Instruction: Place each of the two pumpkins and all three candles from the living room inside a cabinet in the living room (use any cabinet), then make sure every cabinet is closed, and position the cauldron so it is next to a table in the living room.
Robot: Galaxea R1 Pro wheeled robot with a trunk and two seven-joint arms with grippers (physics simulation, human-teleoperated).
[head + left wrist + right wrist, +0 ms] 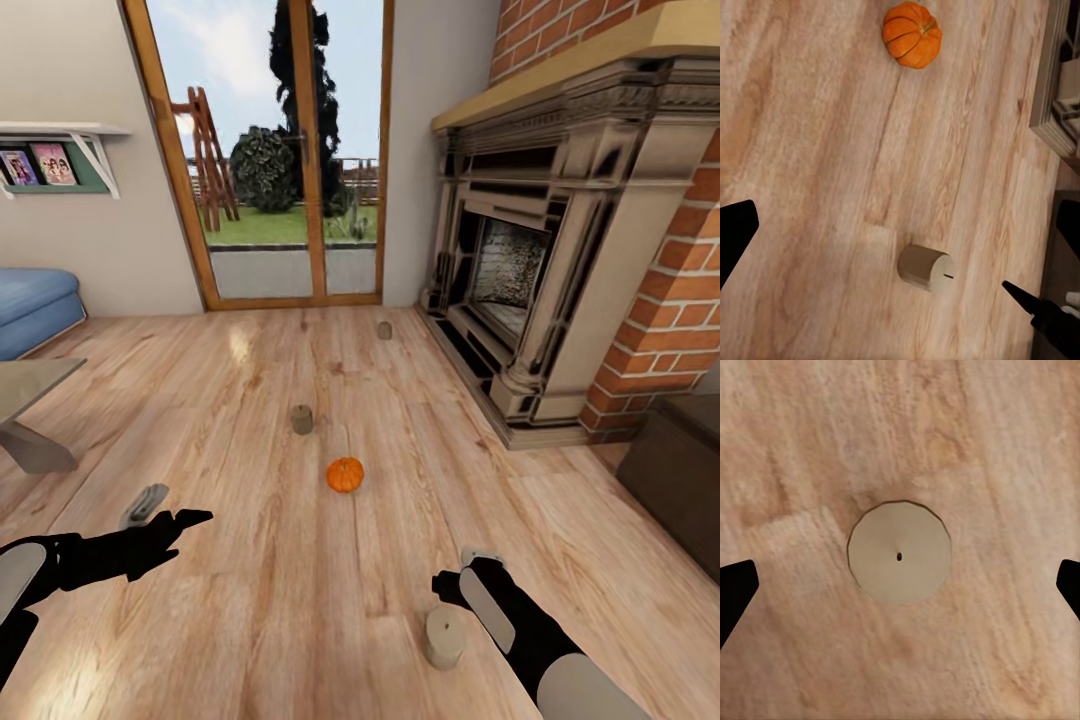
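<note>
Stubby grey-beige candle [899,552], flat round top, tiny wick hole, right hand [900,585] wide open, empty

Light wood plank floor [300,620] fills the room, with pale plain walls [80,250] beyond. At twelve o'clock a wood-framed glass door [290,150] shows lawn, trees and bright daylight outside. At two o'clock stands an ornate fireplace [540,260] in red brick [670,300]; at ten o'clock hangs a wall shelf [60,150] above a blue sofa [35,305].
</note>
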